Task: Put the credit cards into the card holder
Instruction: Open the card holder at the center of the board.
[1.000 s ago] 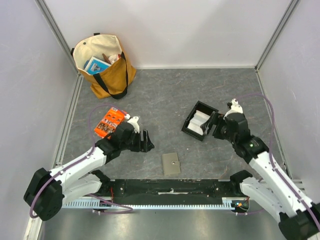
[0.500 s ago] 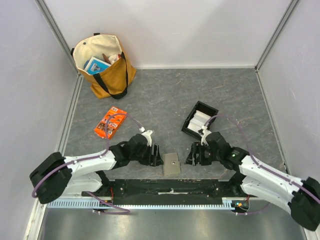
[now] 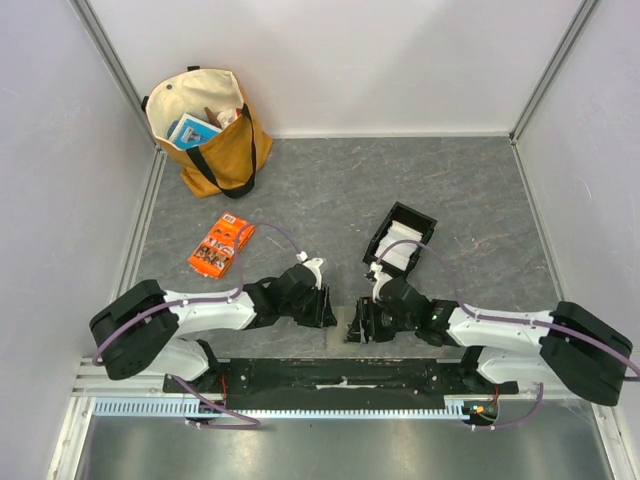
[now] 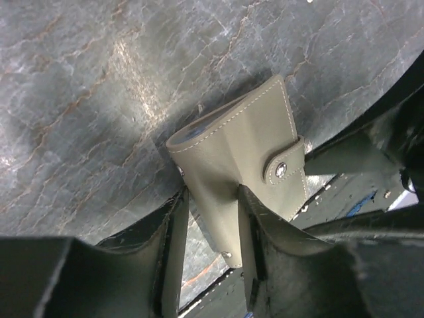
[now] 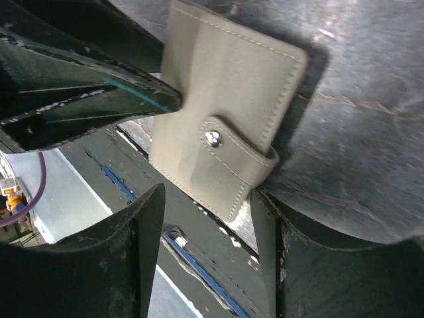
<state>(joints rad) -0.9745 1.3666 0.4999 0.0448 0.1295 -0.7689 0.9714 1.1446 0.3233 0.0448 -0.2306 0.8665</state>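
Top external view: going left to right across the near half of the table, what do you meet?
Orange packet → left gripper → card holder → right gripper.

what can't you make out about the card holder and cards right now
- Wrist views: the card holder is snapped shut, so its inside is hidden.
- Top view: it lies partly covered between the left gripper and right gripper.
- Top view: the credit cards in the black tray are too small to count.
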